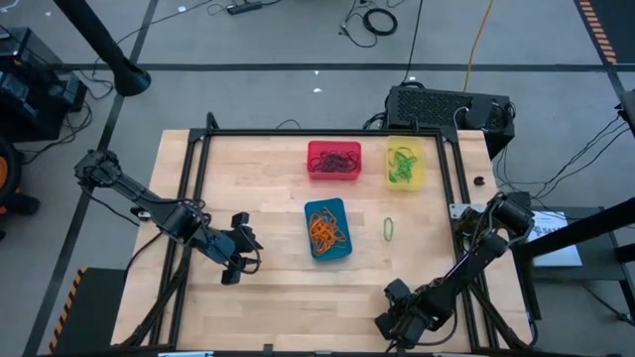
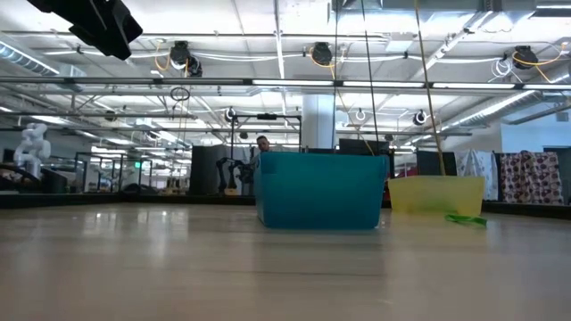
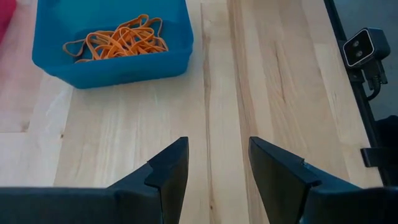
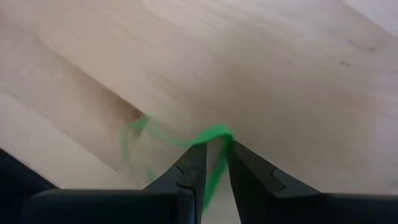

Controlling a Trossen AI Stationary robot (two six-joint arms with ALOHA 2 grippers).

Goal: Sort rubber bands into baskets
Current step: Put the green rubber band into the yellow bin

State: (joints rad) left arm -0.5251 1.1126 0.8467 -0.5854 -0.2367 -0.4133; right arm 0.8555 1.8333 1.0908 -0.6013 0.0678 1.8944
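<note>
High view shows the wooden tabletop with three baskets near its middle: the red basket and the yellow basket side by side along the far side, the blue basket nearer the arms, below the red one. Dark rubber bands lie in the red basket, green rubber bands in the yellow one, and orange rubber bands in the blue one. One loose green rubber band lies flat on the wood just to the right of the blue basket, apart from it.

The left end effector hovers over the tabletop to the left of the blue basket. In the left wrist view its fingers stand well apart with only bare wood between them, holding nothing, and the blue basket with its orange bands sits ahead.

The right end effector is at the near edge of the tabletop, well away from the baskets. In the right wrist view its fingers are drawn close together, not closed on a green band that loops out ahead of the tips on the wood.

The low view shows the blue basket in front, the yellow one behind to the right, and the loose green band on the wood.
</note>
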